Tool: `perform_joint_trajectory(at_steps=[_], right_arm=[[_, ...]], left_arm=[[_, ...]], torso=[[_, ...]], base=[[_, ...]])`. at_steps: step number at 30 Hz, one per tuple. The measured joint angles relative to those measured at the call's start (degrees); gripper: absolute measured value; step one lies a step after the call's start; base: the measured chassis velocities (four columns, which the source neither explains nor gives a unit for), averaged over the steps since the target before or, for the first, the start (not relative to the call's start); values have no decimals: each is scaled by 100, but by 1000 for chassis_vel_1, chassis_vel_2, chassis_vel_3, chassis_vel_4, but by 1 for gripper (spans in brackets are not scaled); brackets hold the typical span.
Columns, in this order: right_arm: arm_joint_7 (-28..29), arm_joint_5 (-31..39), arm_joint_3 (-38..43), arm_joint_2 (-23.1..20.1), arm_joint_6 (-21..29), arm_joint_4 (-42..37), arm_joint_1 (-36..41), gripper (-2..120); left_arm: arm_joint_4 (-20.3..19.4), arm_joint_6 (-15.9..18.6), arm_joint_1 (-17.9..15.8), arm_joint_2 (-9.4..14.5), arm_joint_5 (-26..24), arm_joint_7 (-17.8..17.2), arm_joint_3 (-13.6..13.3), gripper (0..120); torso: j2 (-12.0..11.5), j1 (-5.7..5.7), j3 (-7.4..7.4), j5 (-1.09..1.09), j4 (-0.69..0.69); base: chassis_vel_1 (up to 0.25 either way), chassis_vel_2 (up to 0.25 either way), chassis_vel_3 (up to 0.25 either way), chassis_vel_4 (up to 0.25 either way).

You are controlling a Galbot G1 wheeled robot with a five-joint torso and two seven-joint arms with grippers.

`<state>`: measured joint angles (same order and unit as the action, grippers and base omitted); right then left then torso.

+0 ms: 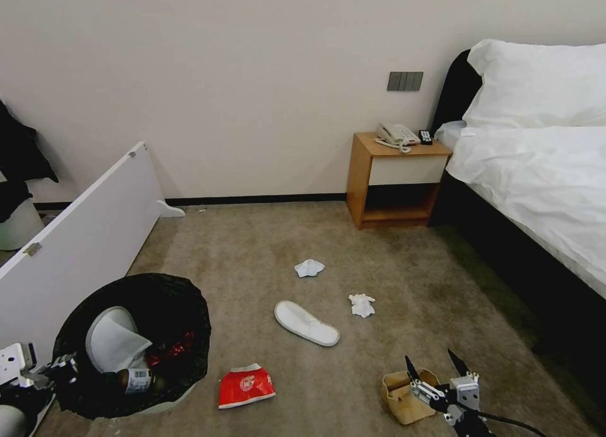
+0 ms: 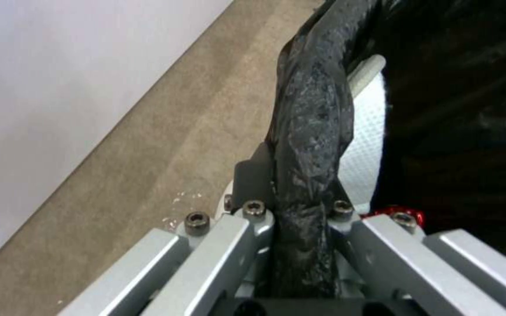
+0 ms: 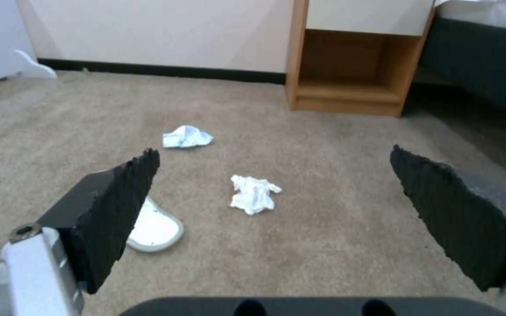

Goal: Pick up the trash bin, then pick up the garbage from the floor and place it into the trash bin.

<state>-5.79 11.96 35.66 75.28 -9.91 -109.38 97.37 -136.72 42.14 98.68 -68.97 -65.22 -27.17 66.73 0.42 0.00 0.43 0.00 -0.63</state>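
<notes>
Carpeted floor (image 1: 404, 285): left end effector (image 2: 303, 210) clamps trash bin (image 1: 136, 342) rim, lower left. Right end effector (image 1: 435, 367) spread wide above brown paper bag (image 1: 404, 396); slipper (image 1: 306, 323), tissues (image 1: 362, 305) beyond.

A bedroom, most likely a hotel room, is showing here. A bed (image 1: 543, 172) with white sheets and a plump white pillow (image 1: 536, 77) is standing along the right on a dark base. A small wooden nightstand (image 1: 394, 178) is sitting beside it against the plain wall, carrying a corded telephone (image 1: 396, 134) and a remote control (image 1: 426, 136). A switch panel (image 1: 404, 81) is sitting on the wall above. Beige carpet (image 1: 265, 247) is covering the floor, and a white disposable slipper (image 1: 306, 323) is lying on it.
</notes>
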Motion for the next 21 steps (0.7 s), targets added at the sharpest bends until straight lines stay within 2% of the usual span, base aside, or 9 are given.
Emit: perform_joint_trajectory(at_steps=[9, 15, 18, 21], right_arm=[[152, 128, -80, -31, 133, 136, -82, 100], [428, 556, -260, -115, 465, 285, -203, 100], [752, 770, -389, -165, 1017, 359, -363, 100], [849, 802, -423, -179, 1288, 418, -434, 100]], left_arm=[[-23, 0, 16, -25, 0, 0, 6, 3], [-41, 0, 29, -50, 8, -15, 8, 3], [-55, 0, 47, -81, 13, -27, 15, 3], [-59, 0, 58, -95, 17, -30, 23, 3]], torso=[[0, 0, 0, 0, 0], [0, 0, 0, 0, 0], [0, 0, 0, 0, 0], [0, 0, 0, 0, 1]], base=[[-38, 50, 43, -38], [0, 0, 0, 0], [0, 0, 0, 0], [0, 0, 0, 0]])
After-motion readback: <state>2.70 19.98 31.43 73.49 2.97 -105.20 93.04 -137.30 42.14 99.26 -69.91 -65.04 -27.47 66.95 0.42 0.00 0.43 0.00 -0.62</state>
